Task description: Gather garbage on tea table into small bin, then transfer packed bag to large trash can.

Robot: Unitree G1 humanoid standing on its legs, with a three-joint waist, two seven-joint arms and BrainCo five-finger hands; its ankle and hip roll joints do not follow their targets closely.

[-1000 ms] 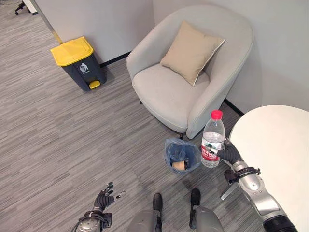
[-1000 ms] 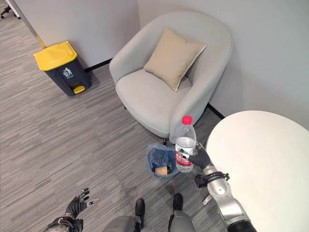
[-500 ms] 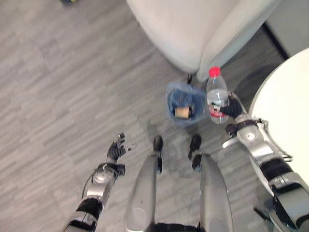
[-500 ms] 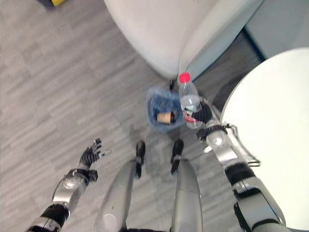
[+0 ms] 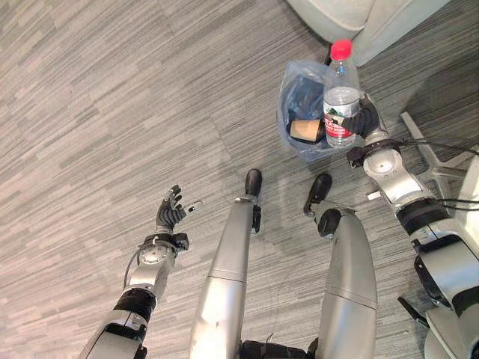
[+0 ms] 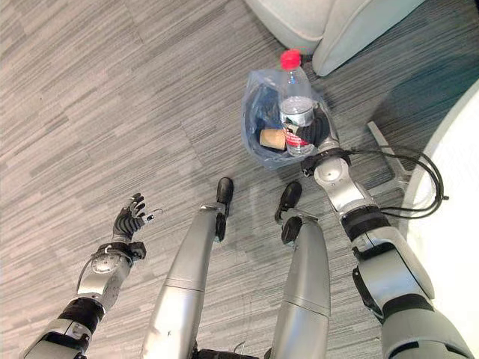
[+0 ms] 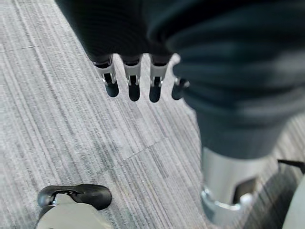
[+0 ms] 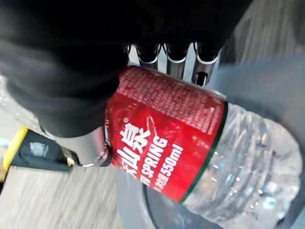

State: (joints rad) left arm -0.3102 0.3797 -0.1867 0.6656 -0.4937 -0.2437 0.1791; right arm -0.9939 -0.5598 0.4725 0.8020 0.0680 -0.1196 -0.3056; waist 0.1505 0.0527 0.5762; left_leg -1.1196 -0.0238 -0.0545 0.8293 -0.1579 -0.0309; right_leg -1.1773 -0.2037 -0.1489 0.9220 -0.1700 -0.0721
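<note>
My right hand [image 5: 364, 120] is shut on a clear water bottle [image 5: 340, 96] with a red cap and red label, held upright at the right rim of the small bin [image 5: 299, 101]. The bin is lined with a blue plastic bag and holds a brown paper cup [image 5: 303, 130]. In the right wrist view the bottle [image 8: 190, 152] lies across my fingers [image 8: 177, 59], its base over the bag. My left hand [image 5: 169, 217] hangs open over the carpet at the lower left, its fingers [image 7: 133, 83] straight and holding nothing.
The base of a light grey armchair [image 5: 374, 19] stands just beyond the bin. The white tea table's edge [image 6: 464, 172] shows at the far right, with its leg [image 5: 423, 146] on the floor beside my right arm. Grey striped carpet [image 5: 97, 97] spreads to the left.
The camera has tilted further down, so the armchair and table have mostly slid out of the picture. My right hand has brought the bottle closer over the bin's rim. The left hand stays open.
</note>
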